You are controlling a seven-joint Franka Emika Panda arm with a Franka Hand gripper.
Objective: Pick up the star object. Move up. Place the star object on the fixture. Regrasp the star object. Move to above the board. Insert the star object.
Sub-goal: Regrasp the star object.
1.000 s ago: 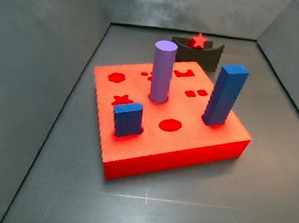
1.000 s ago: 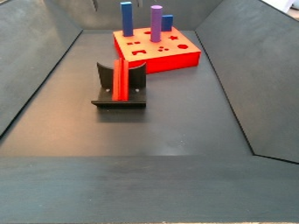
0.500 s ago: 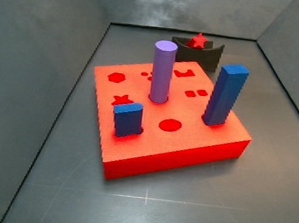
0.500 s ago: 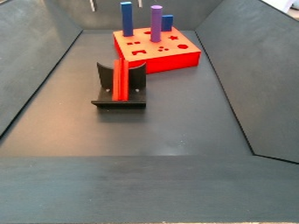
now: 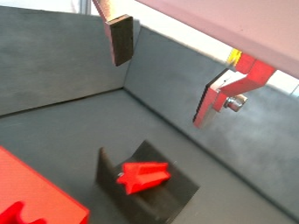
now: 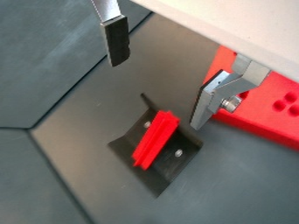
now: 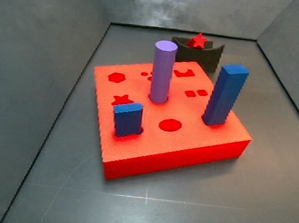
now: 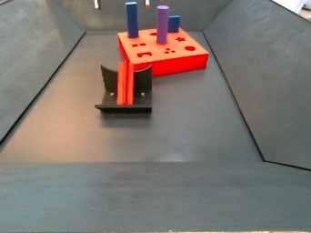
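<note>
Your tool [image 6: 158, 83] hangs high above the fixture with its two fingers spread wide and nothing between them. In both wrist views you see one finger as a dark pad [image 5: 121, 39] and the opposite one as a silver plate [image 5: 222, 92]; the star peg sits well below the gap, apart from both. In a side view only the fingertips [image 8: 96, 5] show, at the far edge of the bin, at about 11 o'clock from the fixture.

The star peg [image 6: 155, 140] lies along the notch of the fixture [image 6: 163, 171], resting on the dark block. In a wrist view you look at its star-shaped end [image 5: 142, 176], which sticks out of the black cradle [image 5: 163, 197]. From a side view the peg [image 8: 124, 84] runs lengthwise down the fixture [image 8: 125, 102], which stands on the floor [image 8: 158, 146] of the grey bin.

The board [image 8: 170, 56] lies beyond the fixture at about 1 o'clock in that side view, near it but apart. It carries a purple cylinder [image 8: 162, 23] and two blue pegs [image 8: 131, 20]. In a side view from the board's end, the board [image 7: 176, 147] fills the middle, with the purple cylinder [image 7: 162, 71], a tall blue peg [image 7: 226, 94] and a short blue peg [image 7: 128, 118] standing in it, and an empty star hole [image 7: 122, 101] at 9 o'clock. Behind it the star peg's tip [image 7: 197, 40] shows over the fixture [image 7: 210, 56].
</note>
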